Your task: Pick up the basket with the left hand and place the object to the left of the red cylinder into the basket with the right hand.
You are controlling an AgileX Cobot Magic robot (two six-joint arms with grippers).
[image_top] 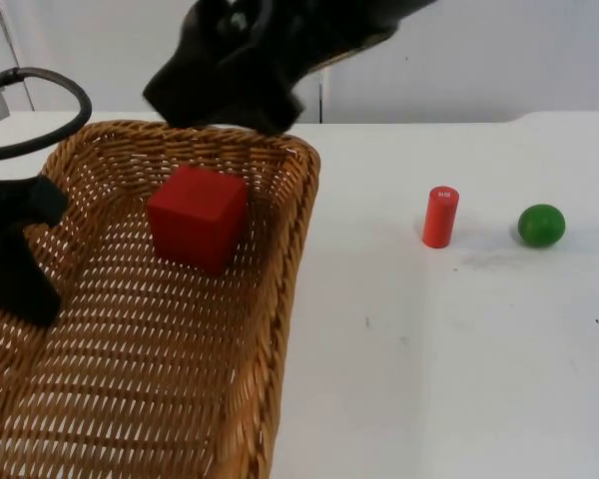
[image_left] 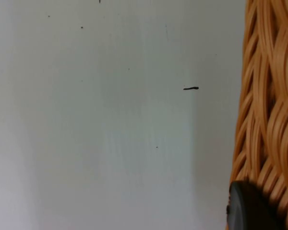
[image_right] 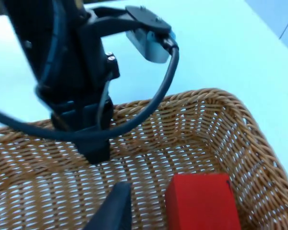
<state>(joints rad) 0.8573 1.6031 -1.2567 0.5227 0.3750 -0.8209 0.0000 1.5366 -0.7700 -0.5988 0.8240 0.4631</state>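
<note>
The woven wicker basket (image_top: 280, 299) runs off the top view's lower and left edges, its long axis running toward the camera. The left gripper (image_top: 20, 269) pinches the basket's left wall. The right gripper (image_top: 225, 85) hangs above the far rim; whether it is spread or pressed together cannot be told. A smooth red cube (image_top: 197, 216) rests inside the basket. On the white table (image_top: 429, 359), a red cylinder (image_top: 440, 217) stands upright near a round green ball (image_top: 541, 226).

A white worktop (image_top: 459, 379) carries small dark specks. At twelve o'clock it ends at a pale grey wall (image_top: 499, 60) with a vertical seam. Lighting is even.
</note>
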